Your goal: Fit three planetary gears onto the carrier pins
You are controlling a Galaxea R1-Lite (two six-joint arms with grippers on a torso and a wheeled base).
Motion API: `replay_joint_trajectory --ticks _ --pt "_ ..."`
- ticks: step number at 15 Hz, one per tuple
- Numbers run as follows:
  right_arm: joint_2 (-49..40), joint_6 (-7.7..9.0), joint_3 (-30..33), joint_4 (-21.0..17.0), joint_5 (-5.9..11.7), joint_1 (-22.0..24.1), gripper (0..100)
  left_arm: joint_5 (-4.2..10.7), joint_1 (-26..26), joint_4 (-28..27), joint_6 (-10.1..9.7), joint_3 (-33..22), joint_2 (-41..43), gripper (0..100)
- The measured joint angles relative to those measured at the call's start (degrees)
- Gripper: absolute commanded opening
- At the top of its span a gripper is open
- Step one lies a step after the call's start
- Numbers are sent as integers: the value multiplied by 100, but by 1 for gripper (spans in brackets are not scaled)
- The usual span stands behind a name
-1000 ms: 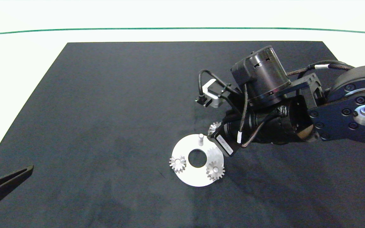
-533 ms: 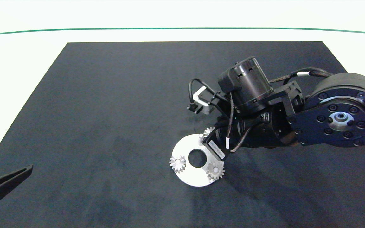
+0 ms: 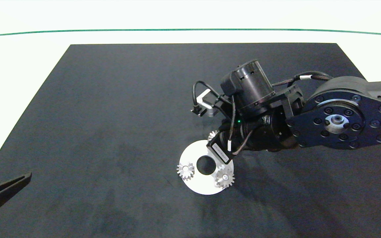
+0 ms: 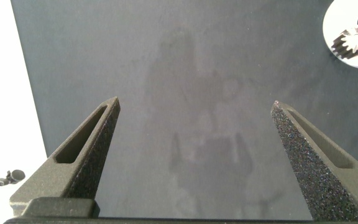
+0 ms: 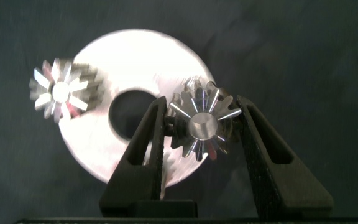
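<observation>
Silver and toothed, the third gear (image 5: 202,124) sits pinched between the two fingers of the right gripper (image 5: 201,101), which press its teeth from either side with no gap showing. The gripper holds it flat, face up, over the far rim of the disc (image 3: 193,155), most likely so its hole can drop straight over the one pin left free. The other two gears (image 3: 185,170) (image 3: 225,178) already lie on the disc's near half, each with a pale pin top (image 3: 185,169) showing at its centre, so the job looks two-thirds done. The free pin is hidden from above by the wrist and finger mount, where only a few teeth of the held gear peep out beyond the disc's far edge. In the right wrist view the held gear's centre shows a grey round patch, but whether that is the pin already inside the hole or only something behind it cannot be told, nor whether the gear touches the disc. That view shows only one seated gear; the other seems to be behind a finger. Well away from the disc, over the bare dark mat (image 3: 111,115) near its corner, the left gripper (image 4: 194,106) hangs idle, jaws spread wide and empty.
</observation>
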State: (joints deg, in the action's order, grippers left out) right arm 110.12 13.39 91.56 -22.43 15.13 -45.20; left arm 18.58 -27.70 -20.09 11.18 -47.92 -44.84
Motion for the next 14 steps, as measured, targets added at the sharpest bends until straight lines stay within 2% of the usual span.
replay_joint_trajectory --ticks 14 --pt "251 -13 177 -5 -11 44 4 0 0 -2 -2 2 33 100"
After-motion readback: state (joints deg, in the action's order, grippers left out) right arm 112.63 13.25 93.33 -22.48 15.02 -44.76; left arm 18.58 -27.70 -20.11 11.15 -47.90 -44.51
